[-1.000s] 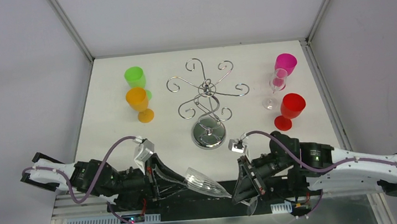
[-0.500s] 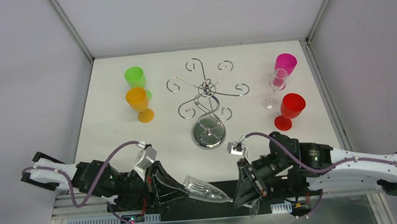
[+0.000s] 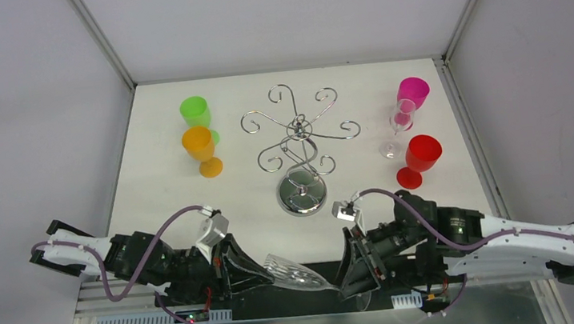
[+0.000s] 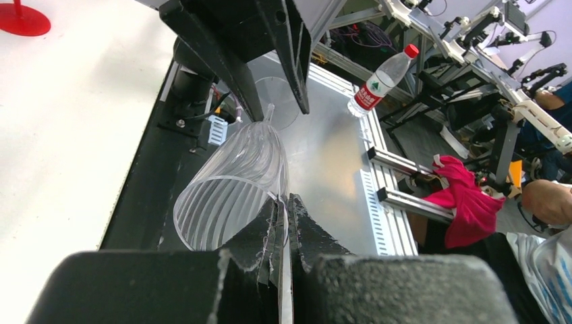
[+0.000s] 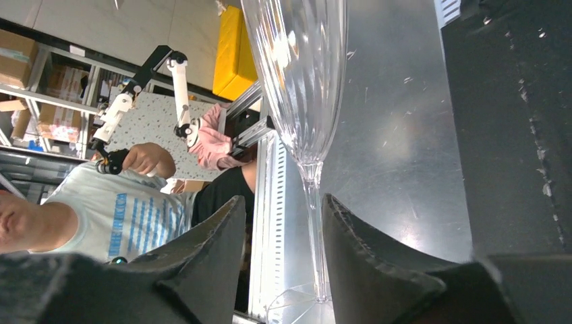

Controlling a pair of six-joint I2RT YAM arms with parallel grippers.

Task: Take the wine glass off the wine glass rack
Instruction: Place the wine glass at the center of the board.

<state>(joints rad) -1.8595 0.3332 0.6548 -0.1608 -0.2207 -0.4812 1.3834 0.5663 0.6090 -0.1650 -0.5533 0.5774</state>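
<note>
**Top view.** The wine glass rack (image 3: 297, 133) stands at the middle of the white table (image 3: 159, 199), with its round mirrored base showing below the scrolled arms. The wine glass (image 3: 294, 272), clear and ribbed, is held sideways over the near edge of the table. It lies between the two arm bases and well apart from the rack, bowl to the left and stem to the right. Your left pincer (image 3: 266, 269) meets the mouth of the bowl, and your right pincer (image 3: 344, 279) sits at the stem end. A green glass (image 3: 195, 110) and an orange glass (image 3: 199, 145) stand left of the rack. A magenta glass (image 3: 412, 91), a small clear glass (image 3: 402, 122) and a red glass (image 3: 423, 153) stand right of it.

**Left wrist view.** Your left pincer is clenched on the rim of the wine glass, its two fingers (image 4: 260, 233) pressed together with the bowl's wall pinched between them. The bowl narrows away from the camera to the stem, which runs in between the black fingers of the right pincer. A water bottle (image 4: 381, 81) with a red cap shows beyond the table.

**Right wrist view.** Your right pincer is released. Its fingers (image 5: 202, 236) stand apart with the stem between them and a plain gap on one side. You cannot tell whether the other finger touches the stem. The foot of the glass shows at the bottom edge and the ribbed bowl at the top.
</note>
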